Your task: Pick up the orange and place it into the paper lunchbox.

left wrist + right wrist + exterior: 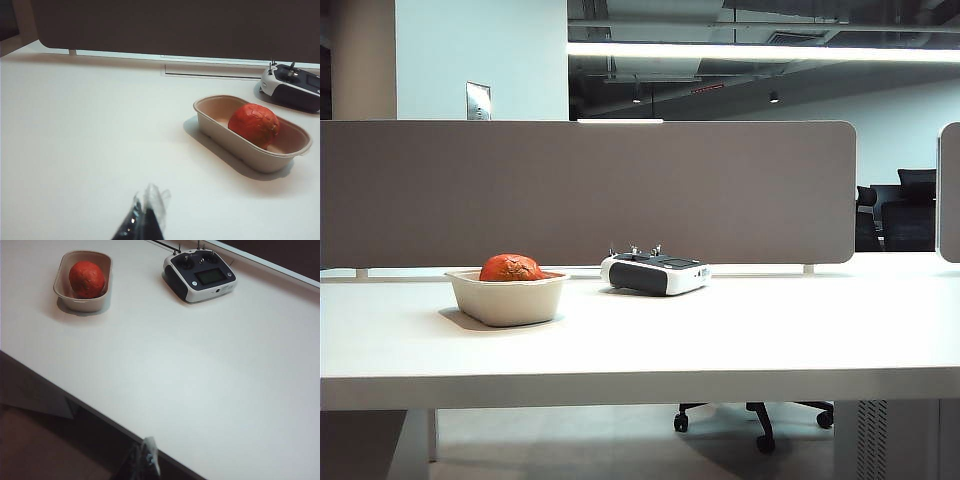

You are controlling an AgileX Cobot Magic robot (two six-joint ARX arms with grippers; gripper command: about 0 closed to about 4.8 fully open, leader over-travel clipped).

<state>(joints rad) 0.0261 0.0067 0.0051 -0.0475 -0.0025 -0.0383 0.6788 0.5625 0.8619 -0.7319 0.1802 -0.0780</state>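
Note:
The orange (511, 267) lies inside the paper lunchbox (510, 300) on the left part of the white table, with nothing touching it. The left wrist view shows the orange (253, 125) resting near the middle of the lunchbox (235, 146). My left gripper (147, 200) hovers well away from it over bare table, its blurred fingertips pressed together and holding nothing. In the right wrist view, the orange (86, 279) and lunchbox (75, 304) are far off, and my right gripper (148, 452) is shut and empty by the table's near edge. Neither gripper appears in the exterior view.
A white-and-black remote controller (655, 273) with small sticks sits to the right of the lunchbox; it is also the remote (295, 85) and remote (202, 275) in the wrist views. A grey partition (590, 190) stands along the table's back edge.

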